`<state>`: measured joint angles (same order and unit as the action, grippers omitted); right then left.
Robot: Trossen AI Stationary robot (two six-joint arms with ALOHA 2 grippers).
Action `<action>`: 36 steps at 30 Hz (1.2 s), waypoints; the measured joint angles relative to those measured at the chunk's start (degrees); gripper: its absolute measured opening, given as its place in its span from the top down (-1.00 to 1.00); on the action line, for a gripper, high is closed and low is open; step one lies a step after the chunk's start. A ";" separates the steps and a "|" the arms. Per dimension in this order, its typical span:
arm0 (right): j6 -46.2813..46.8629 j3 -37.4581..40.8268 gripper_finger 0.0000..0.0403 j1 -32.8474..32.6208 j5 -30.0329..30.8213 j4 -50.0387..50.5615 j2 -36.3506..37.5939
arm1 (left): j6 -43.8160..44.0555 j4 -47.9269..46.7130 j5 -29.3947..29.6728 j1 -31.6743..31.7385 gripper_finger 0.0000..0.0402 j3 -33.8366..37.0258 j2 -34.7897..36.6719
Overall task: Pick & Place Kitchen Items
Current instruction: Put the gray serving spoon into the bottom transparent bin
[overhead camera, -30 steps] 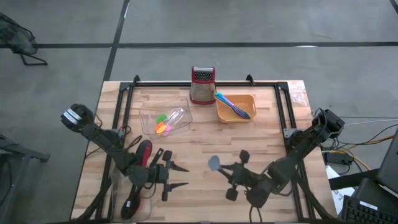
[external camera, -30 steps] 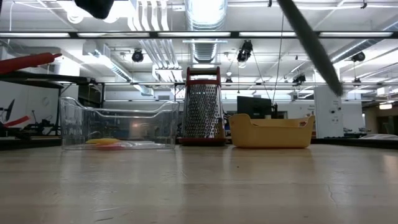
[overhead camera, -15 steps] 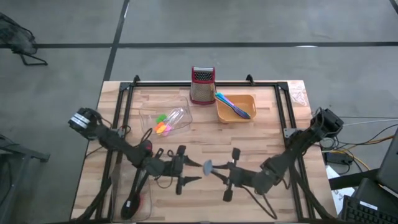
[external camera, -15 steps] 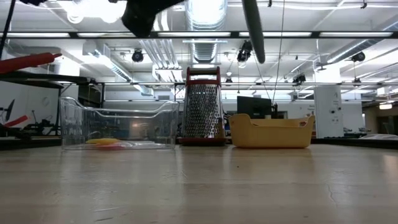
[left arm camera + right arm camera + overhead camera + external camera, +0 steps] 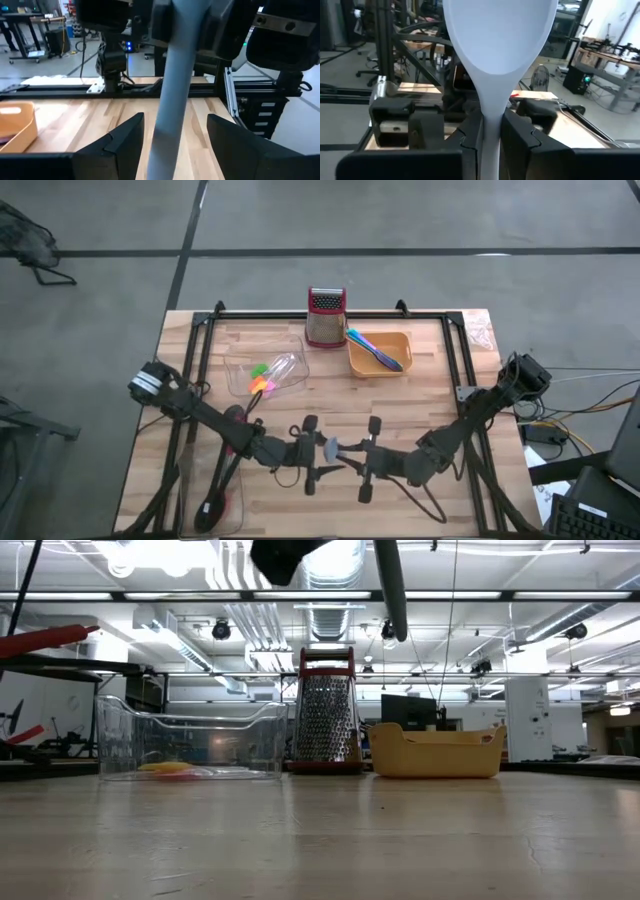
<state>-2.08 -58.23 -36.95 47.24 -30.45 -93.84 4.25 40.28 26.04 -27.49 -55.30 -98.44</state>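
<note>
A handover is in hand above mid-table. The left gripper (image 5: 318, 467), fingers spread wide, straddles the grey spoon (image 5: 331, 448) without touching it. The right gripper (image 5: 366, 466) is clamped on the handle. Next, I judge: left closes, then right lets go.

Both arms reach in high over the table's near middle, grippers facing each other, nearly meeting. Right gripper (image 5: 352, 463) clamped on the grey spoon (image 5: 331, 448), fingers (image 5: 517, 131) tight on its neck. Left gripper (image 5: 318, 465) spread wide, fingers (image 5: 125, 139) on either side of the spoon's handle, not touching it.
</note>
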 joint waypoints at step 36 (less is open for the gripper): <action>-0.59 0.54 0.29 -1.49 -3.62 0.14 0.00 | 2.74 -18.82 -4.92 -1.26 0.70 -2.46 7.56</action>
<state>-2.67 -57.69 -38.44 43.62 -30.32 -93.84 6.99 21.46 21.13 -28.75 -57.76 -90.88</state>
